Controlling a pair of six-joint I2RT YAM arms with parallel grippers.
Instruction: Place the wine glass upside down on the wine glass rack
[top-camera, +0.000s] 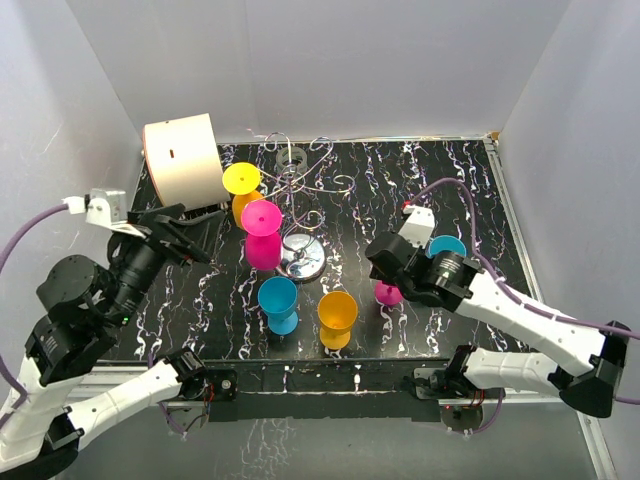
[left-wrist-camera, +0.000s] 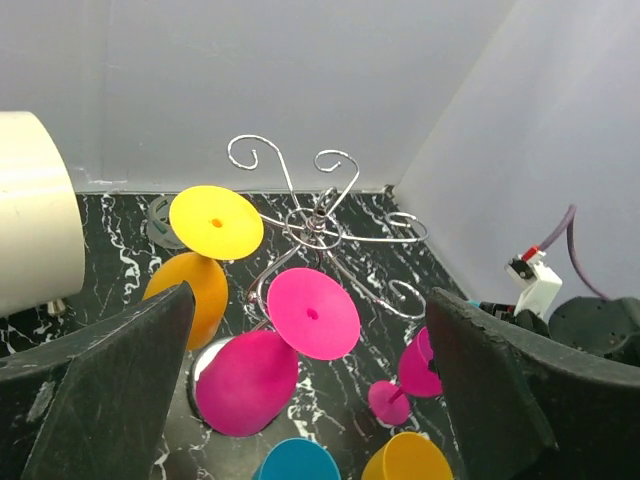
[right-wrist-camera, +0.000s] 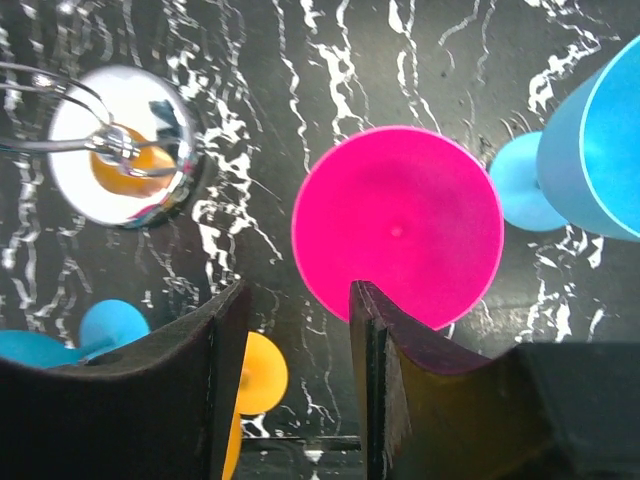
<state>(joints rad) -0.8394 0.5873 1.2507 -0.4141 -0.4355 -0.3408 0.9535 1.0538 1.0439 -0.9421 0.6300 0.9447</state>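
The silver wire rack stands on a shiny round base at mid-table. It also shows in the left wrist view. An orange glass and a pink glass hang upside down on it. Another pink wine glass stands upright on the table, bowl up by my right gripper. In the right wrist view its round pink face sits just past the right gripper. The jaws are apart with an orange glass's foot showing between them. One fingertip overlaps the glass's edge. My left gripper is wide open and empty, raised at the left.
A blue glass and an orange glass stand near the front edge. A teal glass stands beside the right arm. A cream cylinder lies at the back left. A small grey ring lies behind the rack. White walls enclose the table.
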